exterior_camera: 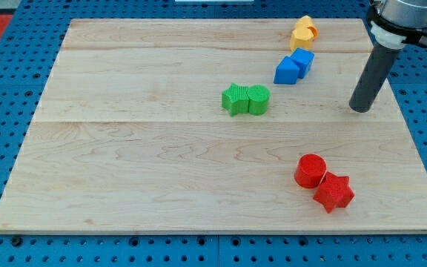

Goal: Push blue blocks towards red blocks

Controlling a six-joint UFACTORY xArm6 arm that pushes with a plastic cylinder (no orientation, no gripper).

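Observation:
Two blue blocks touch each other at the view's upper right: a blue triangular block [287,71] and a blue cube [302,60] just above and right of it. A red cylinder [310,170] and a red star [334,192] touch each other at the view's lower right. My tip [360,108] rests on the board to the right of the blue blocks and a little lower, apart from them, and well above the red blocks.
Two yellow blocks [302,33] sit near the board's top edge, just above the blue ones. A green star [235,99] and a green cylinder [258,99] touch near the board's middle. The wooden board [124,163] lies on a blue pegboard table.

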